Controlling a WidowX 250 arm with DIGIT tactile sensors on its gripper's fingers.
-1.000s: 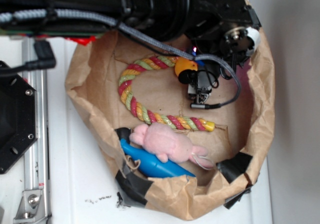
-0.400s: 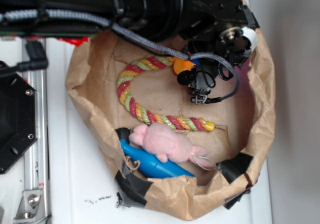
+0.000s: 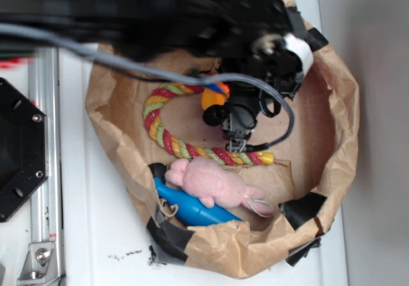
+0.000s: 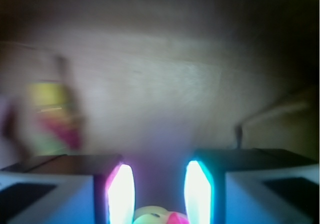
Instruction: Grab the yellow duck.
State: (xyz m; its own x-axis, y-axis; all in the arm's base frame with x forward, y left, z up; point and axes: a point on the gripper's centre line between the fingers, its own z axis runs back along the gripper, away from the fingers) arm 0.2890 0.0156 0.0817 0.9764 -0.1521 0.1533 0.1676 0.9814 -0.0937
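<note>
The yellow duck (image 3: 213, 98) is small, glossy and orange-yellow, and sits just inside the curve of the striped rope toy (image 3: 158, 128) in the brown paper bag (image 3: 344, 139). My gripper (image 3: 221, 109) hangs from the black arm above it and is shut on the duck. In the wrist view the duck's pale yellow head and red beak (image 4: 156, 217) show at the bottom edge, between my two glowing fingers; the gripper (image 4: 160, 184) is over the brown bag floor. The arm hides most of the duck's body.
A pink plush (image 3: 211, 182) lies on a blue toy (image 3: 192, 210) at the bag's front. The rope toy's yellow tip (image 3: 268, 158) lies just below my gripper; the rope shows blurred in the wrist view (image 4: 50, 116). Bag walls rise all round. A metal rail (image 3: 46, 171) runs at left.
The arm has moved left and toward the front of the bag, and the duck has gone along with the gripper. The rope toy has shifted a little to the left.
</note>
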